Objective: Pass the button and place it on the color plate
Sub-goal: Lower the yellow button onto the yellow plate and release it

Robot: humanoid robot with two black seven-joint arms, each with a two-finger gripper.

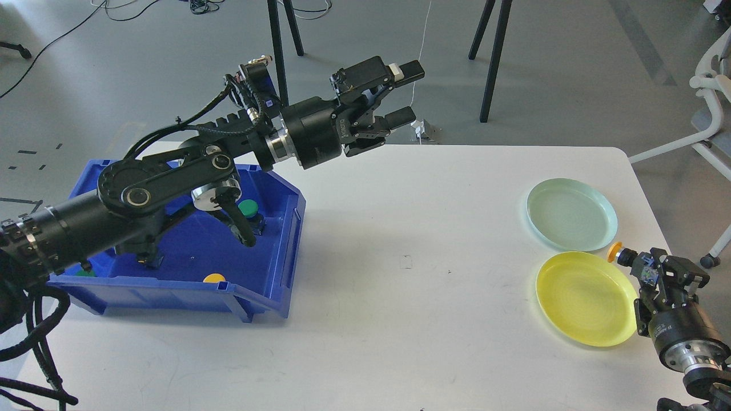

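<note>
Button [614, 251] | between right fingers [628, 258] (orange) | beside yellow plate [585, 299]

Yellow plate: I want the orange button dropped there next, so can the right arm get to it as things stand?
Probably yes. The right pincer, shut on the orange button, sits right at the yellow plate's far right rim, with nothing between them; the plate looks empty.

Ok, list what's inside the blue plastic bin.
Inside the blue plastic bin: a green round button near the back and a yellow round button by the front wall. The black left arm covers much of the interior, so more may be hidden.
</note>
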